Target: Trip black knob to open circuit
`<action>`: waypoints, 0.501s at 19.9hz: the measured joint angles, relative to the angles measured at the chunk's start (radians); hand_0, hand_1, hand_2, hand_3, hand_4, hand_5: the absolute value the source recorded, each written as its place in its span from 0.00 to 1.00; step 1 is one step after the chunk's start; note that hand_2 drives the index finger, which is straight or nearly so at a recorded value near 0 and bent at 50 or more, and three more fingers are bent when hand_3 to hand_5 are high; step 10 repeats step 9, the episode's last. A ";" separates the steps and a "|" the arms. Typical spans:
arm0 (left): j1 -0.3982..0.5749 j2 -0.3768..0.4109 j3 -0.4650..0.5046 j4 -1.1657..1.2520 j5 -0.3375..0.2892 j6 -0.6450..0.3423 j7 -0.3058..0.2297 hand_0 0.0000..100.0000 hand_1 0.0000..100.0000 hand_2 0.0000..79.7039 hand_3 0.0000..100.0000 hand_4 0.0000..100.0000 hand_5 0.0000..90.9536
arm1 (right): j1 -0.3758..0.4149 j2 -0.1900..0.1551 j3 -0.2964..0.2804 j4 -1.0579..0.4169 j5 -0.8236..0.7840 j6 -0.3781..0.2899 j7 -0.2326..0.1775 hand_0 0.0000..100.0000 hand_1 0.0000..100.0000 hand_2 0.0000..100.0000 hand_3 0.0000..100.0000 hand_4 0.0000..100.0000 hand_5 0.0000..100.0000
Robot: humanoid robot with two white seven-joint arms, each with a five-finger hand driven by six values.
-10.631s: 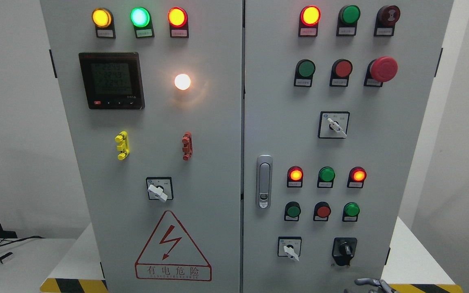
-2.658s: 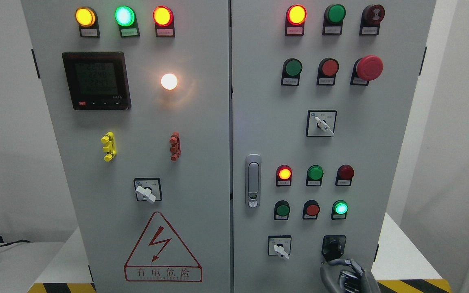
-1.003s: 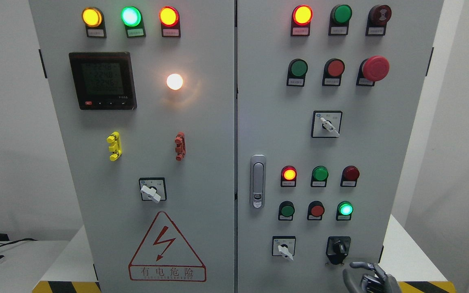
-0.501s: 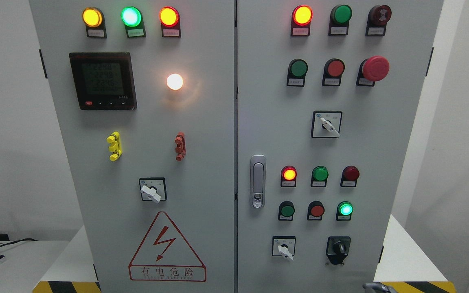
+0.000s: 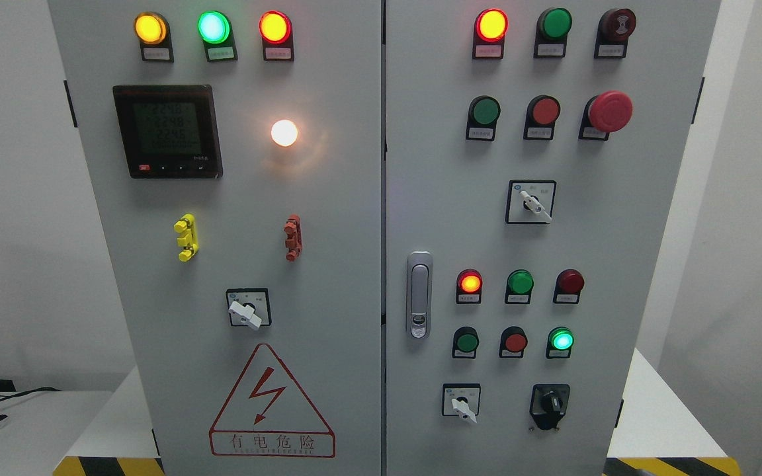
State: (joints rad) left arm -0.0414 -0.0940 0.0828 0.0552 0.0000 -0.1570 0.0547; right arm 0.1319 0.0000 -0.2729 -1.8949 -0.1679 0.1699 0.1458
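Observation:
The black knob (image 5: 550,402) sits on a black plate at the lower right of the grey cabinet's right door (image 5: 507,231), its handle pointing roughly upright. Above it a green lamp (image 5: 561,340) is lit, and the dark red lamp (image 5: 571,281) over that is unlit. No robot hand shows in the head view.
White selector switches sit to the left of the black knob (image 5: 463,404), higher on the right door (image 5: 533,203) and on the left door (image 5: 246,312). A red mushroom button (image 5: 610,111) sticks out at the upper right. A silver door latch (image 5: 419,294) is mid-panel. A white table (image 5: 652,423) supports the cabinet.
The right hand, just below the black knob a second ago, has dropped out of view past the bottom edge. The knob and lamps are unchanged over the last second.

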 measured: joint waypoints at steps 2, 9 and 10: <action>0.000 0.000 0.000 0.000 0.000 0.000 0.000 0.12 0.39 0.00 0.00 0.00 0.00 | 0.013 0.000 -0.007 -0.009 -0.010 0.000 0.003 0.00 0.00 0.19 0.34 0.28 0.29; 0.000 0.000 0.000 0.000 0.000 0.000 0.000 0.12 0.39 0.00 0.00 0.00 0.00 | 0.039 0.000 -0.013 -0.033 -0.025 0.002 0.007 0.00 0.00 0.15 0.27 0.22 0.24; 0.000 0.000 0.000 0.000 0.000 0.000 0.000 0.12 0.39 0.00 0.00 0.00 0.00 | 0.039 0.000 -0.013 -0.033 -0.025 0.002 0.007 0.00 0.00 0.15 0.27 0.22 0.24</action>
